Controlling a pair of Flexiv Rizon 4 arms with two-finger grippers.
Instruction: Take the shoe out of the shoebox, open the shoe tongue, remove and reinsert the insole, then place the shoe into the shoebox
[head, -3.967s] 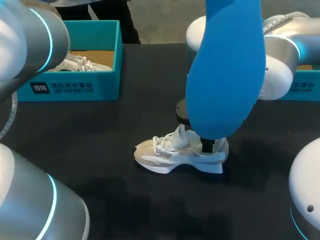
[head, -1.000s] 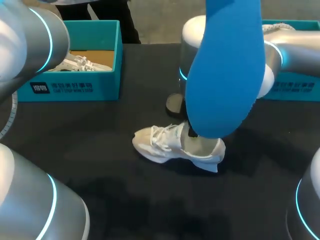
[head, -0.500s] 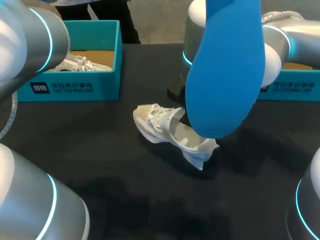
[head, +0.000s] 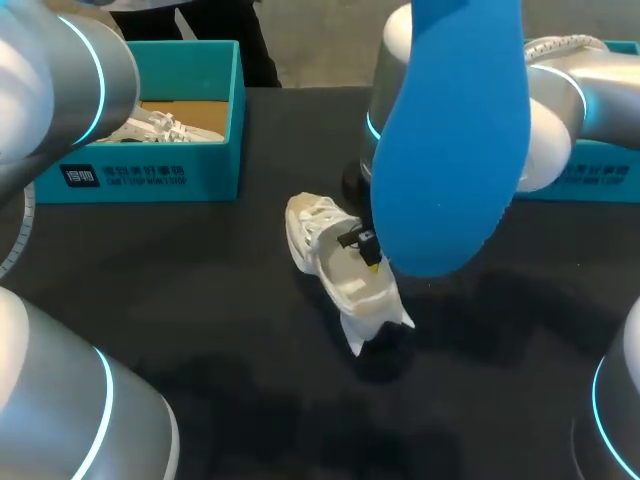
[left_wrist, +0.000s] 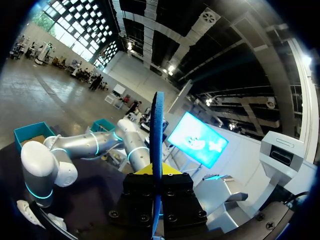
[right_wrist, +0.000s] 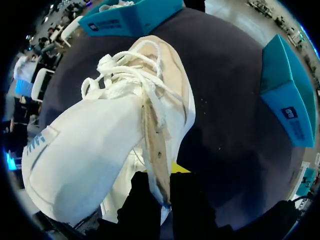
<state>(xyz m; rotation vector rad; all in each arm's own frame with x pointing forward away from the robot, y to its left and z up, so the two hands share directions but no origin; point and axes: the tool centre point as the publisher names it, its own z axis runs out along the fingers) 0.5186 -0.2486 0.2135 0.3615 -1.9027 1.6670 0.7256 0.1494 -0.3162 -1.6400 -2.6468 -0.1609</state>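
A white shoe (head: 338, 262) lies tilted at the middle of the black table (head: 200, 300), toe toward the back and heel toward the front edge. My right gripper (head: 362, 243) is shut on the shoe's side wall beside the laces. In the right wrist view, the shoe (right_wrist: 95, 145) fills the space ahead of the right gripper (right_wrist: 161, 192), its lace edge pinched between the fingers. A large blue insole (head: 450, 140) hangs high above the table. In the left wrist view, the insole (left_wrist: 158, 140) stands edge-on, and my left gripper (left_wrist: 158, 176) is shut on it.
A teal shoebox (head: 215, 165) at the back left holds another white shoe (head: 152, 125). A second teal box (head: 612, 172) stands at the back right behind my right arm (head: 560, 110). Bare black table lies in front of the shoe.
The right gripper has swung the shoe round from lying left to right: its toe now points to the back and its heel to the front. The insole has stayed in place.
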